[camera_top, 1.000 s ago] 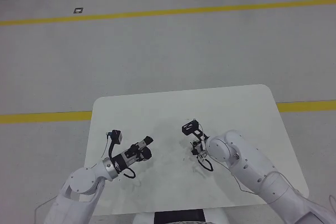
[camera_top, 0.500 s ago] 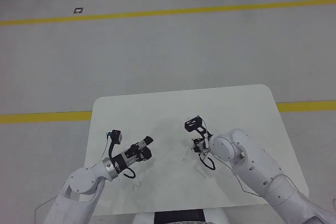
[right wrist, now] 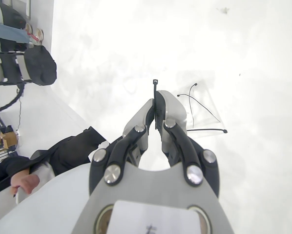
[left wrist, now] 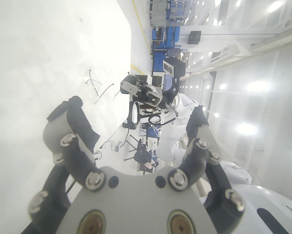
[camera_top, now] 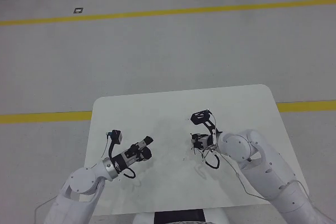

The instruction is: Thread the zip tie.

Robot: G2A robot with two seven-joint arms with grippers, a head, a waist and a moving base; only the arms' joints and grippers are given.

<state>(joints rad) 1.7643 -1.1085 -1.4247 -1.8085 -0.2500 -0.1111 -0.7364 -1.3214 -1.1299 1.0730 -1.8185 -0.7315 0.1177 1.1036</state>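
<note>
Zip tie (right wrist: 156,91): black, pinched between the closed fingers of the right gripper (right wrist: 157,102). Its head end sticks out past the tips, over the surface (camera_top: 157,112) right of centre. Left gripper (left wrist: 136,109): fingers spread wide, empty, left of centre, well apart from the tie.

Step in hand, as judged: bring tail to head. The left fingers should take the free tail close to its tip so it does not flex, then square it to the head slot before pushing. The right grip needs to be firm so the head cannot twist.

Views: the right wrist view shows the head and the pinch clearly, plus loose ties (right wrist: 199,113) on a clear bag (right wrist: 209,91) lying near the fingers. The top view gives the gap between the arms, but the tie there is too small to make out. The left wrist view shows its open fingers facing the right gripper.
</note>
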